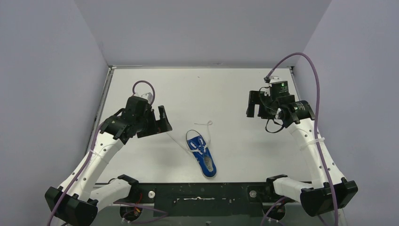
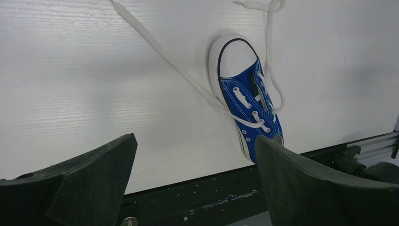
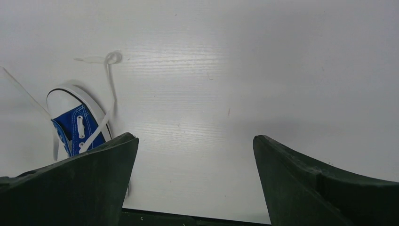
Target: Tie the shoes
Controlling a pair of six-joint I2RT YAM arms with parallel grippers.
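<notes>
A small blue sneaker point(image 1: 202, 154) with white sole rim and grey insole lies near the table's front edge, toe pointing away. It also shows in the left wrist view point(image 2: 249, 103) and partly in the right wrist view point(image 3: 77, 127). Its white laces are untied: one lace point(image 1: 176, 140) runs out to the left, the other point(image 1: 207, 128) loops beyond the toe. My left gripper point(image 1: 157, 122) is open and empty, raised to the sneaker's left. My right gripper point(image 1: 256, 104) is open and empty, raised well to the right.
The white table point(image 1: 226, 94) is walled by grey panels on the left, back and right. A black rail point(image 1: 202, 193) runs along the front edge between the arm bases. Purple cables loop off both arms.
</notes>
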